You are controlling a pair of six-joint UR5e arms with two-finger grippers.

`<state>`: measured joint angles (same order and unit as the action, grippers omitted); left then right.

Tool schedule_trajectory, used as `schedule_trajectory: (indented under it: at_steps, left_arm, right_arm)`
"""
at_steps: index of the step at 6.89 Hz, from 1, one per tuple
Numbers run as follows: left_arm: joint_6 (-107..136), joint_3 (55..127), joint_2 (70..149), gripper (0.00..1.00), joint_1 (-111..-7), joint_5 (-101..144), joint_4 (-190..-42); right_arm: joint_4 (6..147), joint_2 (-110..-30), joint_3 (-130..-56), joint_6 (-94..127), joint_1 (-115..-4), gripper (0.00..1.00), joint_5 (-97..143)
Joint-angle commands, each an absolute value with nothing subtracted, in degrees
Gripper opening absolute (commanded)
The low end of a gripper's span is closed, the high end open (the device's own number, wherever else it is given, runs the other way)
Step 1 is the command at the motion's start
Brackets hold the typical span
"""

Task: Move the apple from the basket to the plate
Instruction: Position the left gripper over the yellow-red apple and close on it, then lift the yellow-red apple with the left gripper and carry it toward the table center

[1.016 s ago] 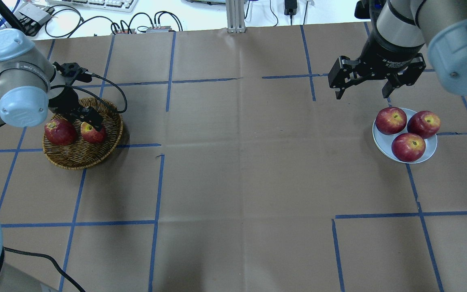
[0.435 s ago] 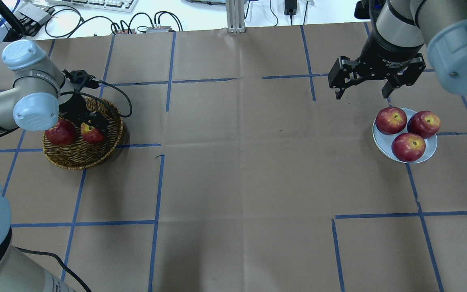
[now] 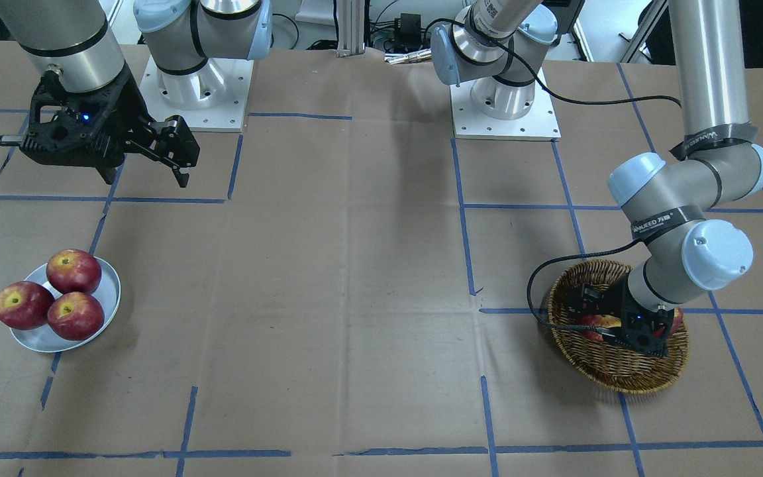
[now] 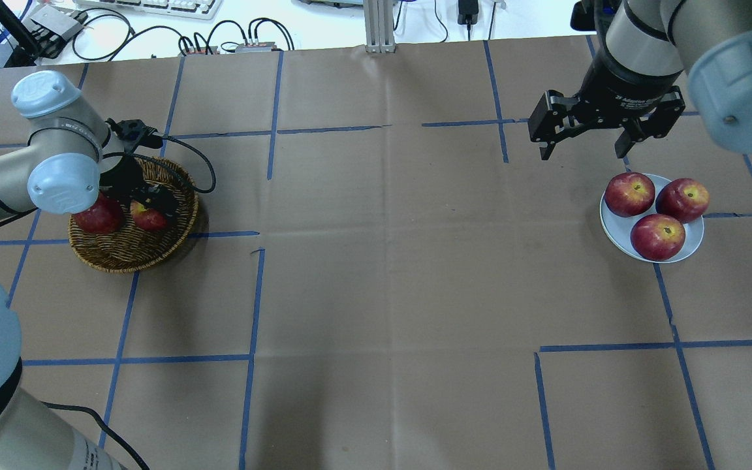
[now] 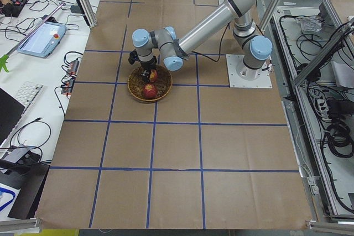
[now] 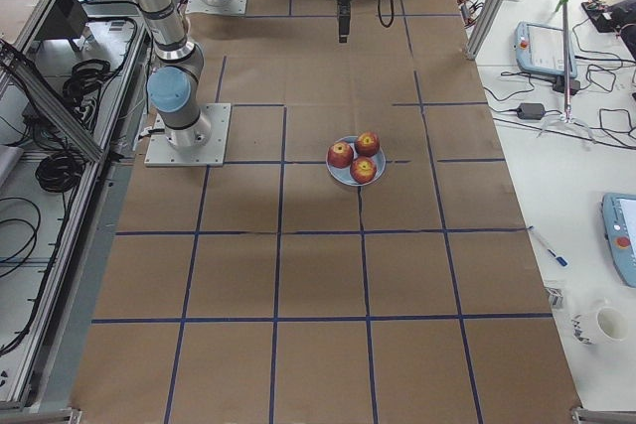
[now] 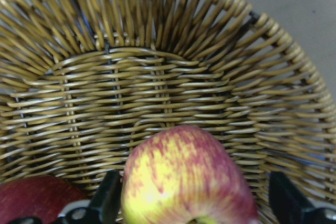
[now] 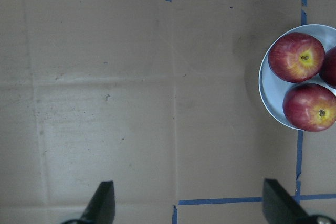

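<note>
Lowered, left tool point(image 7: 195, 205) now straddles the apple point(image 7: 181, 174).

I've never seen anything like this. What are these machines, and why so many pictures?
These are two robot arms at a table, each ending in a two-fingered claw. Four pictures come from fixed cameras: behind the robot, facing it, and at each table end. The two close-ups come from cameras on the wrists. On the table stand a basket and a plate with three apples. The left claw is down in the basket, open, fingers either side of the streaked apple, not yet gripping; a dark apple lies beside it. The right claw hangs open and empty near the plate.
</note>
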<state>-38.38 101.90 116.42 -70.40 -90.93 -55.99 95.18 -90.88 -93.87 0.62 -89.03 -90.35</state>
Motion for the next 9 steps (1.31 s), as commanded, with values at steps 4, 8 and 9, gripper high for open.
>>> schedule_trajectory:
  at_steps: [4, 8, 9]
  left_arm:
    - [-21.96, 99.84, 107.62, 0.36, -75.9, -91.49, -64.2]
    - [18.71, 100.99, 104.58, 0.36, -100.66, -90.88, -68.21]
    - [27.77, 100.03, 107.03, 0.36, -105.42, -90.01, -67.68]
  right_arm:
    - [95.19, -90.88, -93.78, 0.62, -89.03, 1.0, -90.35]
    - [95.19, -90.88, -93.78, 0.62, -89.03, 1.0, -90.35]
    - [95.19, -90.88, -93.78, 0.62, -89.03, 1.0, -90.35]
